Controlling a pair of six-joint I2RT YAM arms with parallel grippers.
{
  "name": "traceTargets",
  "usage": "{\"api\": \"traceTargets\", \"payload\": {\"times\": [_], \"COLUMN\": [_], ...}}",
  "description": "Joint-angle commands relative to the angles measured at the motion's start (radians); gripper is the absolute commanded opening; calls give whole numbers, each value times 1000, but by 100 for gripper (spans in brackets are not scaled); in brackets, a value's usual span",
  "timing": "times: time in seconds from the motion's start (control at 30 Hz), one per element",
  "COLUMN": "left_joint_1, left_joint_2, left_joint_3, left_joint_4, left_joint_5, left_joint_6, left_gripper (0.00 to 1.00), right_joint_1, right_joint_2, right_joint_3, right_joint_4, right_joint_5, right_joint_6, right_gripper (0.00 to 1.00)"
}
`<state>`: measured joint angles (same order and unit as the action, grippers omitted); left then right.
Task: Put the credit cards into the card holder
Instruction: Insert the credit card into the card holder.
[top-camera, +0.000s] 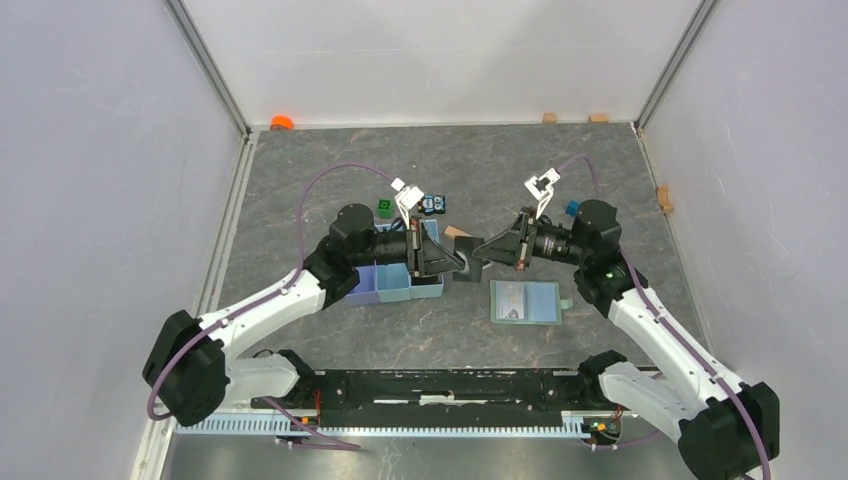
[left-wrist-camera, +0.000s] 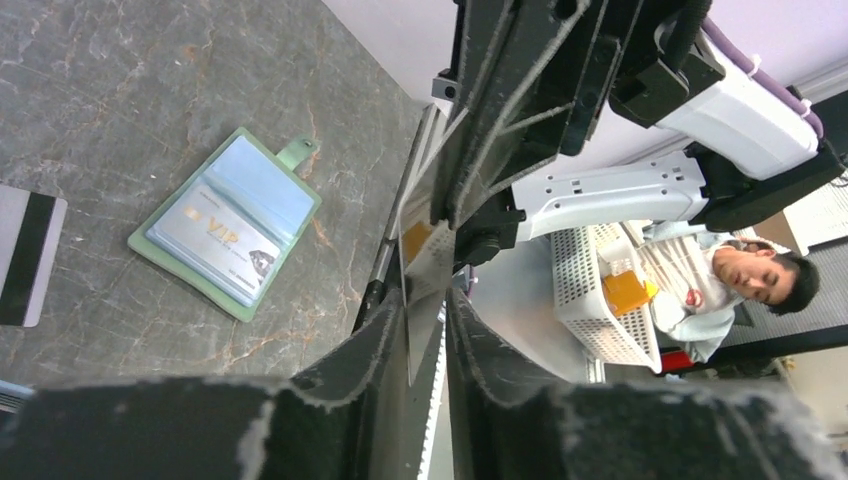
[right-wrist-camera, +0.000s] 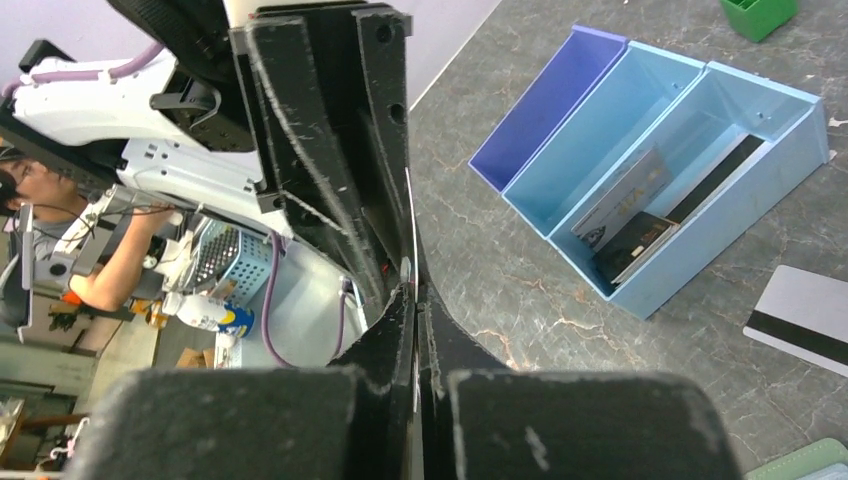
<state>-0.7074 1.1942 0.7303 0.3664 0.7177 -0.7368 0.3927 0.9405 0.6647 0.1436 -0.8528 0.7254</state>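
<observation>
Inspection, both arms at mid-table.

1. The grippers meet nose to nose above the table (top-camera: 480, 165), between the tray (right-wrist-camera: 640, 120) and the card holder (top-camera: 545, 300). One thin card (left-wrist-camera: 425, 250) is held level in the air between them, clear of the table.

2. Right gripper (right-wrist-camera: 415, 320): clenched. Its fingers are pinched tight on one edge of the card with no gap showing.

3. Left gripper (left-wrist-camera: 425, 330): released. Its jaws stand apart on either side of the card's other edge, and the gap is wider than the card. The card sits nearer one finger. Whether it touches that finger cannot be told.

4. Card holder: lying open and flat on the table, on the right arm's side of the meeting point, with its snap tab pointing away from the tray. One slot holds a VIP card (left-wrist-camera: 215, 235). The other half shows a bare pale blue pocket.

5. Striped card (left-wrist-camera: 25, 258): flat on the table, dark stripe up, between the tray and the holder and touching neither.

6. Tray: three compartments in a row, one end purple and the other two light blue. Further cards (right-wrist-camera: 635, 215) lean in the end compartment farthest from the purple one. Their number cannot be told.

7. Green cube (top-camera: 384, 208): on the table beyond the tray, apart from it.
</observation>
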Motion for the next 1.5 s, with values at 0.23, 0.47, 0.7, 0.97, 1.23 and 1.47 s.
{"api": "traceTargets", "payload": {"times": [0.23,0.47,0.7,0.97,1.23,1.47], "left_joint_1": [-53,-132,-217,-252,-261,-263], "left_joint_2": [55,186,406,571,672,770], "left_joint_3": [46,81,176,271,321,374], "left_joint_4": [10,-55,-12,-11,-11,-6], "left_joint_5": [-88,-250,-288,-270,-259,-235], "left_joint_6": [-26,-98,-203,-234,-245,-281], "left_gripper": [2,2,2,2,2,2], "right_joint_1": [-28,-252,-276,-278,-278,-278], "right_joint_2": [41,32,-1,67,93,100], "right_joint_3": [186,21,-87,-144,-176,-195], "right_joint_4": [-619,-764,-742,-693,-676,-671], "right_joint_5": [403,761,1031,1011,1002,1009], "right_joint_6": [-299,-324,-321,-347,-356,-357], "right_gripper": [74,83,79,54,29,0]}}
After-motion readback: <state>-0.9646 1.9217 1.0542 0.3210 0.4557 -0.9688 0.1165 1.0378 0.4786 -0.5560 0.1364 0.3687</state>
